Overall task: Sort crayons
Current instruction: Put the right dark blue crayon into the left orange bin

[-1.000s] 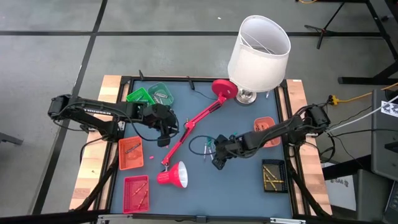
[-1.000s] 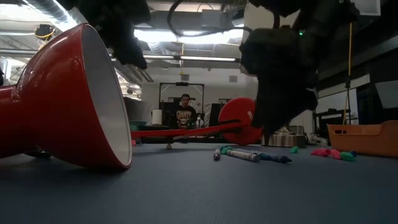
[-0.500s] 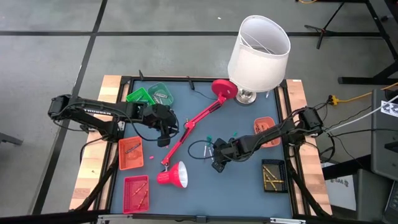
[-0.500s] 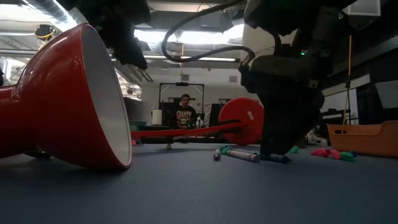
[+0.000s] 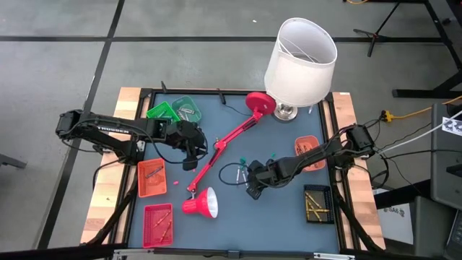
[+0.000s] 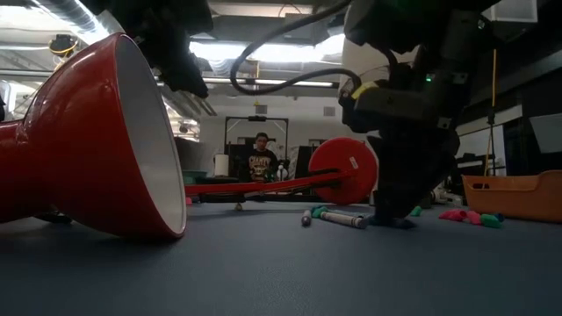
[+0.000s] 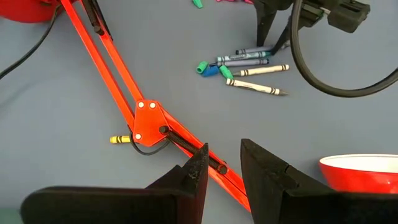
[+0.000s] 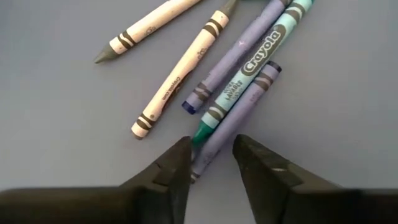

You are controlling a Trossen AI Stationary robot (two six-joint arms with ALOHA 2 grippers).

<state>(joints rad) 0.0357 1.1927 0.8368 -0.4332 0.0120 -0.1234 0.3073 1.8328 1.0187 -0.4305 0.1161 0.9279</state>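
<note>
The right gripper is lowered onto a small cluster of crayons lying on the blue-grey worktop, just right of centre. Its two dark fingers stand a little apart, straddling the near ends of a purple crayon and a teal crayon that lie touching, side by side. Whether the fingers press on either stick cannot be told; nothing is lifted.

The crayons are thin paper-wrapped sticks: two purple, one teal and two cream ones with dark bands, fanned out across the worktop. The teal wrapper carries a printed brand name. The far ends of several sticks run out of the right wrist view. In the low view the right gripper covers most of the cluster, leaving two sticks visible beside it.

The left gripper hovers above the jointed arm of a red desk lamp that lies across the worktop, with its fingers slightly apart and empty. A yellow crayon lies half tucked behind the lamp's joint.

Trays at the worktop's edges hold more sticks: red trays on the left and a dark tray on the right; their contents are too small to make out.
</note>
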